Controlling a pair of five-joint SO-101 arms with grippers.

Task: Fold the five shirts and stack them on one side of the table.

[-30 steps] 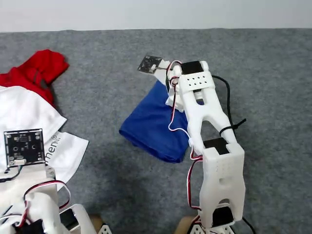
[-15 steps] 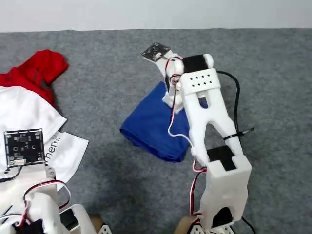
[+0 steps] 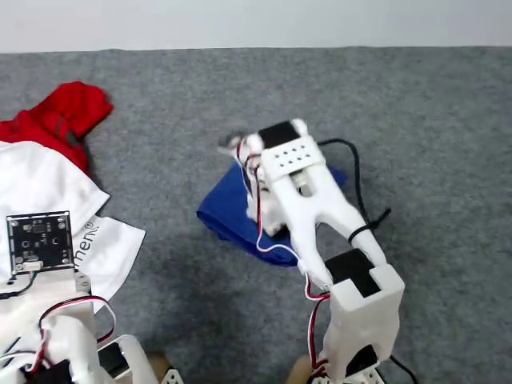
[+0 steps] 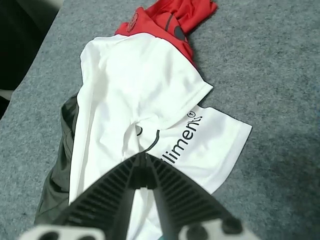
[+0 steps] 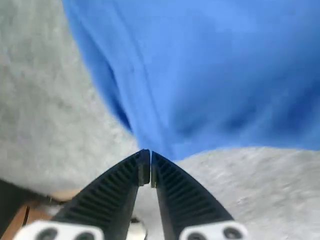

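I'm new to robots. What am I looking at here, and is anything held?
Two white robot arms sit at a grey table. One picture looks down from above; the other two come from cameras on the arms' wrists. The right arm leans over a blue shirt; its end effector, a two-finger pincer, is closed at the shirt's edge, though whether it grips is unclear. The left end effector, closed and empty, hangs above a white shirt with a red shirt and a dark garment at its edges.

The right arm (image 3: 312, 204) leans over the blue shirt (image 3: 226, 214). At the table's (image 3: 432, 120) left, a white shirt (image 3: 40, 188) touches a red shirt (image 3: 70, 112).
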